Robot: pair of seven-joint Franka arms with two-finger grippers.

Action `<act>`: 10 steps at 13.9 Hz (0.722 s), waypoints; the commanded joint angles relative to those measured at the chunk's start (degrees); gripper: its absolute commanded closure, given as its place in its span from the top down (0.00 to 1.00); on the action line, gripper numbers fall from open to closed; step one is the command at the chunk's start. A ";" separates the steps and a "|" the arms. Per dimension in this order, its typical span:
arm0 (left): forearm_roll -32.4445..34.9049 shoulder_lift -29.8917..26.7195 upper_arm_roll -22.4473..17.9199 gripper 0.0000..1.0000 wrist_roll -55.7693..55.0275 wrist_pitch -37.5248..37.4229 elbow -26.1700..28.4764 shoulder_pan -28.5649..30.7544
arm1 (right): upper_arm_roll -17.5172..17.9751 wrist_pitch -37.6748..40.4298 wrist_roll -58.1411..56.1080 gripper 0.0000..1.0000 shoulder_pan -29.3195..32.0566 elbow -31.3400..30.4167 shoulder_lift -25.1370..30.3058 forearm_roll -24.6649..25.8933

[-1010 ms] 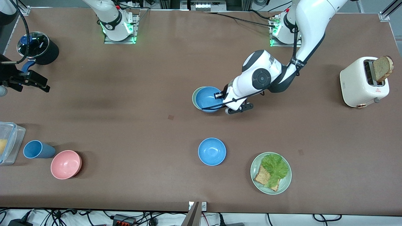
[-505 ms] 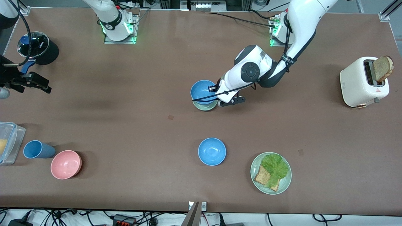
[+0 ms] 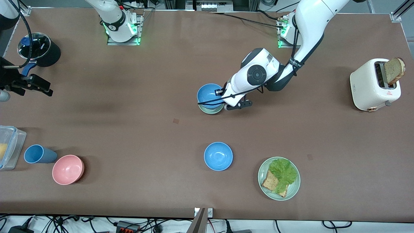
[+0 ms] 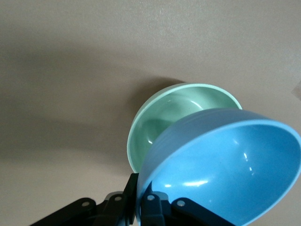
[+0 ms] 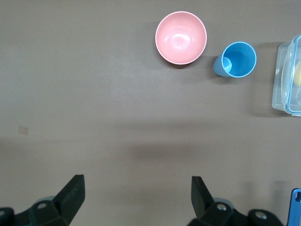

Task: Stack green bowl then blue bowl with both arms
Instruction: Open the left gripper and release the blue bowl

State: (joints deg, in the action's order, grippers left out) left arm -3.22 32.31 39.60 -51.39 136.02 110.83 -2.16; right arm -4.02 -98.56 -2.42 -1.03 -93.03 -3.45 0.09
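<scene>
My left gripper [image 3: 222, 93] is shut on the rim of a sky-blue bowl [image 3: 208, 94] and holds it tilted just above the pale mint-green bowl [image 3: 211, 110], which stands on the table mid-way across. In the left wrist view the blue bowl [image 4: 225, 169] overlaps the green bowl [image 4: 171, 113], with my fingers [image 4: 136, 200] pinching its rim. A second blue bowl [image 3: 218, 156] sits nearer the front camera. My right gripper [image 5: 136, 193] is open and empty, up over the right arm's end of the table [image 3: 26, 84].
A pink bowl [image 3: 68, 169], a darker blue cup [image 3: 38, 154] and a clear container [image 3: 8, 146] sit at the right arm's end. A plate with lettuce and bread [image 3: 278, 178] is near the front edge. A toaster with bread [image 3: 375, 84] stands at the left arm's end. A black pot [image 3: 39, 49] stands near the right arm.
My left gripper kept the blue bowl above the green bowl and shifted it toward the bases, then lowered slightly. The right arm stays put.
</scene>
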 commanded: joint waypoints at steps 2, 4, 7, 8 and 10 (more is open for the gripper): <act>1.29 -0.49 -0.13 0.47 -3.70 0.13 -0.44 0.48 | 0.51 0.30 -0.48 1.00 0.77 0.66 -0.15 0.00; 1.29 -1.37 -0.05 0.50 -3.89 -3.63 -2.01 1.54 | 0.51 0.39 -0.48 1.00 0.77 0.66 -0.15 0.00; 1.29 -2.42 0.48 0.59 -3.19 -11.28 -6.22 4.34 | 0.51 0.47 -0.48 1.00 0.77 0.66 -0.15 0.00; 1.29 -2.86 0.48 0.63 -2.92 -12.87 -7.89 5.23 | 0.51 0.39 -0.48 1.00 0.77 0.66 -0.15 0.00; 1.29 -2.87 0.22 0.63 -1.96 -16.72 -12.28 6.20 | 0.51 0.47 -0.48 1.00 0.68 0.66 -0.15 0.00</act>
State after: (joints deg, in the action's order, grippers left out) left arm -3.16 30.27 39.60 -53.62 124.00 102.15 3.00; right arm -4.03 -98.55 -2.42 -0.98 -93.04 -3.45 0.09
